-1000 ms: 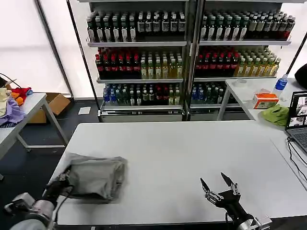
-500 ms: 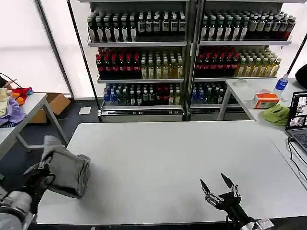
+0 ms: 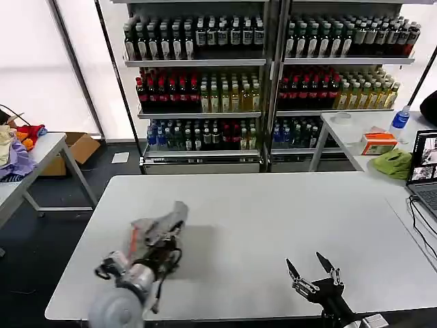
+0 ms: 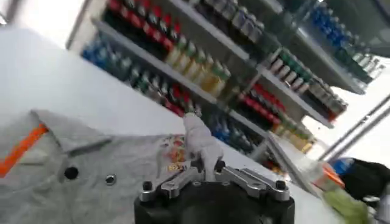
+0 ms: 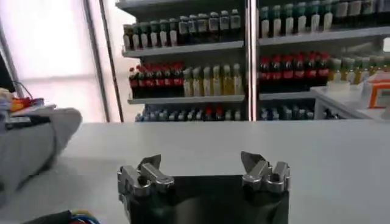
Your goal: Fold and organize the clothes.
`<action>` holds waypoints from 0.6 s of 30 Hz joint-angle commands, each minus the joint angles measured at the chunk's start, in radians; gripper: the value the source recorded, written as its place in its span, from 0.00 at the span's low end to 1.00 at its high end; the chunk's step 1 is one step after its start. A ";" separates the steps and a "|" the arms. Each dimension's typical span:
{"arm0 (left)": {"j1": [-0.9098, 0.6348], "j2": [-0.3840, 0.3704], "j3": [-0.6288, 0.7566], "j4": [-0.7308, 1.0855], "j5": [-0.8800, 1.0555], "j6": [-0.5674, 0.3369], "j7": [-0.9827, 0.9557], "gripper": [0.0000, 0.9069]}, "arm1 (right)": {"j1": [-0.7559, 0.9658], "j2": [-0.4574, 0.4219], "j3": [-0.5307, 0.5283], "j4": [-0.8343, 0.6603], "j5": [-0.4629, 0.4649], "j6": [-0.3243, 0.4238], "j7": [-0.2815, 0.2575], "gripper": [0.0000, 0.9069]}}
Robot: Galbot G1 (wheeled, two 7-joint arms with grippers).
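The light grey short-sleeved cotton shirt point(image 3: 160, 225) with orange inside its neck is held bunched above the white rectangular tabletop point(image 3: 273, 225), towards the tabletop's left side and a little back from its near edge. In the head view its long axis is running diagonally, from the near left up towards the far right, with one pale end pointing at the drink shelves point(image 3: 266, 82) behind the tabletop. The orange strip is showing at the shirt's left edge. In the left wrist view the shirt point(image 4: 91, 176) is spreading under the camera, with its small multicoloured print just beside a raised fold of cloth.

The left gripper point(image 3: 160, 247) is at the shirt's far right end, its fingers closed tightly on that raised fold, as the left wrist view point(image 4: 207, 165) is showing.

The right gripper point(image 3: 314, 279) is hovering near the tabletop's near edge, well apart from the shirt, with its fingers spread wide and holding nothing point(image 5: 204, 167).
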 commanded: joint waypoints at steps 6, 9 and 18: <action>-0.040 -0.048 0.159 0.036 0.005 -0.027 0.083 1.00 | 0.330 0.005 -0.245 -0.158 0.267 -0.248 0.198 1.00; -0.013 -0.037 0.062 -0.044 -0.027 -0.025 0.097 1.00 | 0.446 0.040 -0.332 -0.239 0.271 -0.252 0.214 1.00; 0.026 0.001 -0.157 -0.155 -0.026 -0.027 0.105 1.00 | 0.683 0.141 -0.568 -0.459 0.353 -0.290 0.272 1.00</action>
